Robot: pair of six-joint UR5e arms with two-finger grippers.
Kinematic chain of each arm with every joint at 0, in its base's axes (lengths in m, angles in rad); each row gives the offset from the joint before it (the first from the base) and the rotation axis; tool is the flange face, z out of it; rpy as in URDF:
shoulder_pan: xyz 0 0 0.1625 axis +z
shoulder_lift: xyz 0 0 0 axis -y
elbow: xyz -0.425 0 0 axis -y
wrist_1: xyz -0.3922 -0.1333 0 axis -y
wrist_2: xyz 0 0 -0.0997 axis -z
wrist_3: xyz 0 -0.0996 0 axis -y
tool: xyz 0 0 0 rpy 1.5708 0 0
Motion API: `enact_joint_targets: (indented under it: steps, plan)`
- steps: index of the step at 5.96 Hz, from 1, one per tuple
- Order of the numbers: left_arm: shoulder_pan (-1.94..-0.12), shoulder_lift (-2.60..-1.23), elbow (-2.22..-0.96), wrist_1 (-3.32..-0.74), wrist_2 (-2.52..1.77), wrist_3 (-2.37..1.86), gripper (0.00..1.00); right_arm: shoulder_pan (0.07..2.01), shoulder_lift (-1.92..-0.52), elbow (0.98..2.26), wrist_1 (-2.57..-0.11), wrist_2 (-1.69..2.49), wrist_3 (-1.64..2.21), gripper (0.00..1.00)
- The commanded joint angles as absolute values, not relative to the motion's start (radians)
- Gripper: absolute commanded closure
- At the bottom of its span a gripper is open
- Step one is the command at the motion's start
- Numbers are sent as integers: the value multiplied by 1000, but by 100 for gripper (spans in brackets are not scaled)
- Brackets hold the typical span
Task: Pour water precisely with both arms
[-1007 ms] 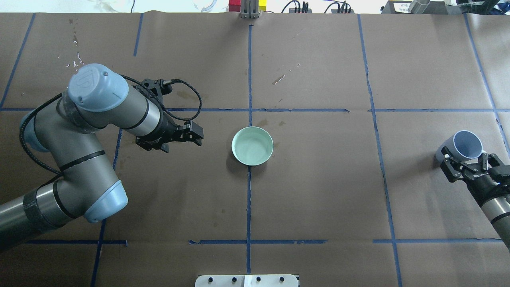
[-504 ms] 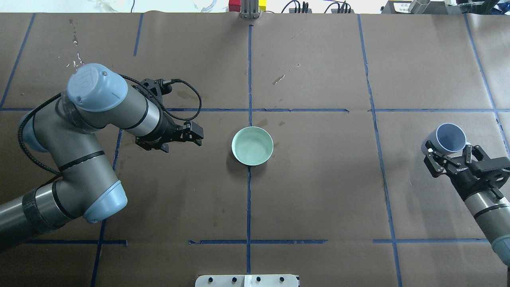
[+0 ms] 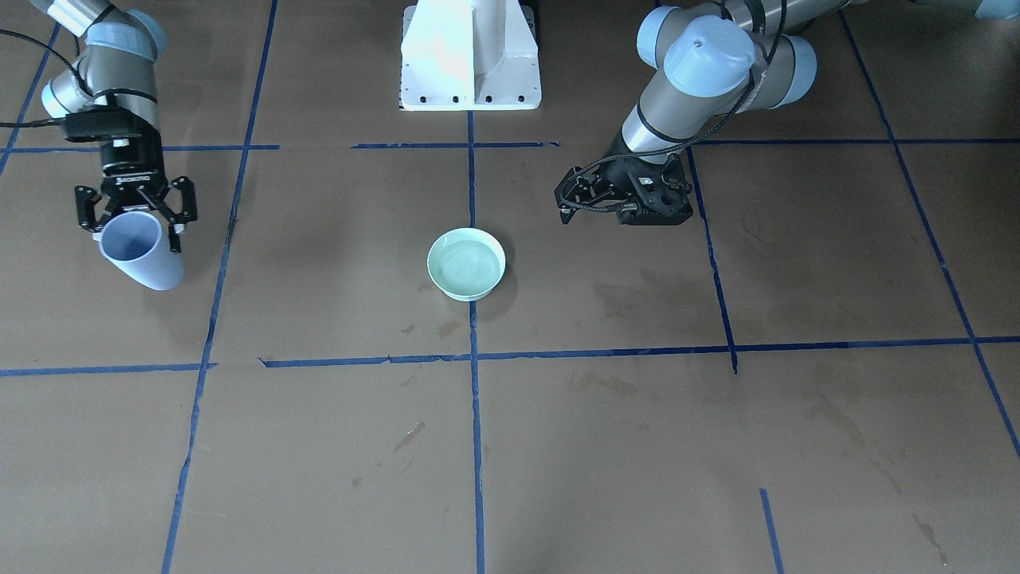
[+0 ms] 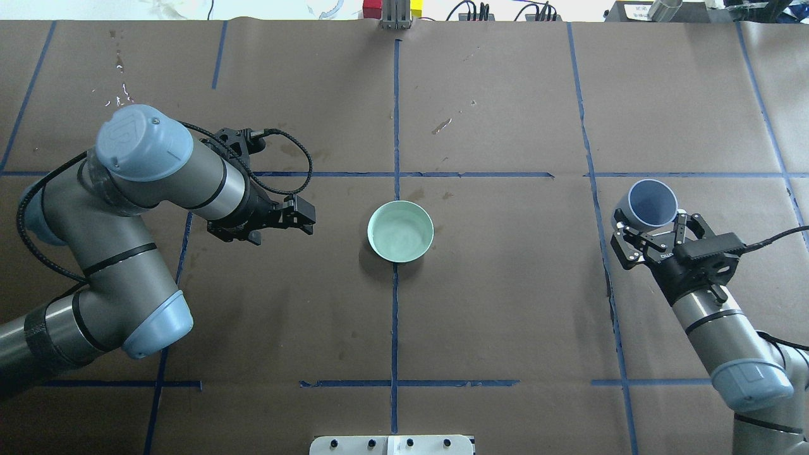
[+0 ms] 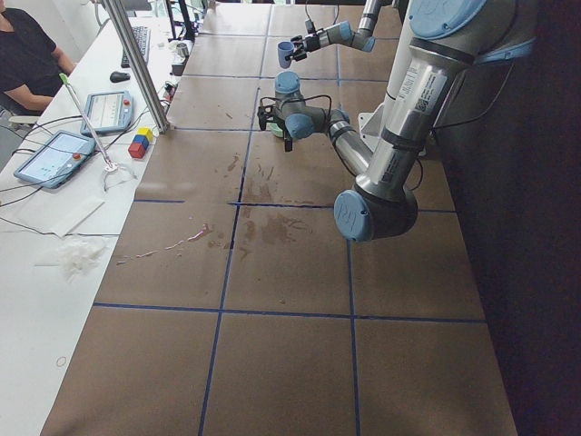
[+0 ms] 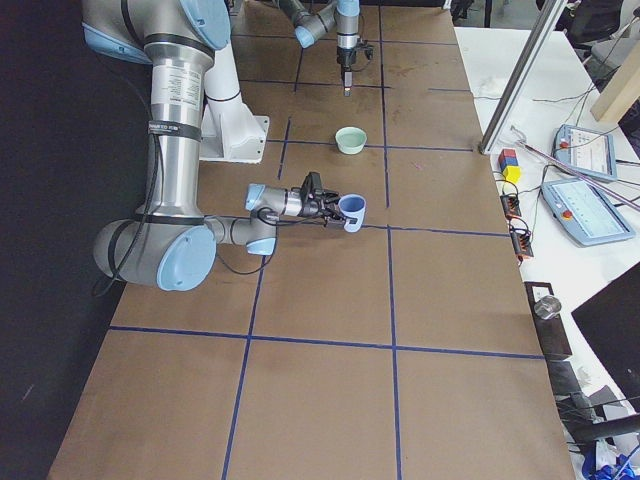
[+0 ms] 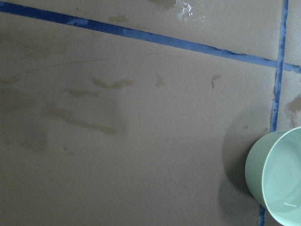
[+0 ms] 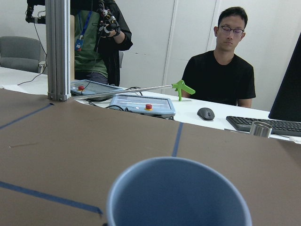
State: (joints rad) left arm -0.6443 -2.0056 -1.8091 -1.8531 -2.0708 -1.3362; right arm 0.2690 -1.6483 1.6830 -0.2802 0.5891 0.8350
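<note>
My right gripper [image 4: 650,222] is shut on a light blue cup [image 4: 646,203] and holds it about upright over the table's right side; the cup also shows in the front view [image 3: 139,251] and the right wrist view [image 8: 178,197]. I cannot see any water inside it. A mint-green bowl [image 4: 401,231] stands at the table's middle, with a little clear water [image 3: 466,261] glinting in it. My left gripper [image 4: 304,218] is open and empty, left of the bowl and apart from it. The bowl's edge [image 7: 277,183] shows in the left wrist view.
Brown paper with blue tape lines [image 4: 396,126] covers the table, with wet stains [image 4: 120,95] at the far left. The white pedestal base [image 3: 470,56] is at the robot's side. A metal post [image 4: 396,16], tablets and two people [image 8: 221,66] are beyond the far edge.
My right arm has carried the cup left and farther from the robot, toward the table's middle. My left arm has drawn back slightly to the left. The bowl has not moved.
</note>
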Motion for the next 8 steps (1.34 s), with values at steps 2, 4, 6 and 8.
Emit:
enact_joint_targets:
  steps: [2,4,6,8]
  plan:
    - [-646,-1988,-1816,-1855,-2072,-1336,0,258,-1423,1764,-615,583,831,80]
    - [-647,-1961,-1844,-1855,-2072,-1335,0,213,-1309,1764,-813,575,833,80]
    - [-649,-1959,-1847,-1855,-2071,-1335,0,187,-1197,1759,-1022,575,833,85]
    - [-650,-1957,-1847,-1855,-2071,-1335,0,170,-1134,1753,-1153,568,754,84]
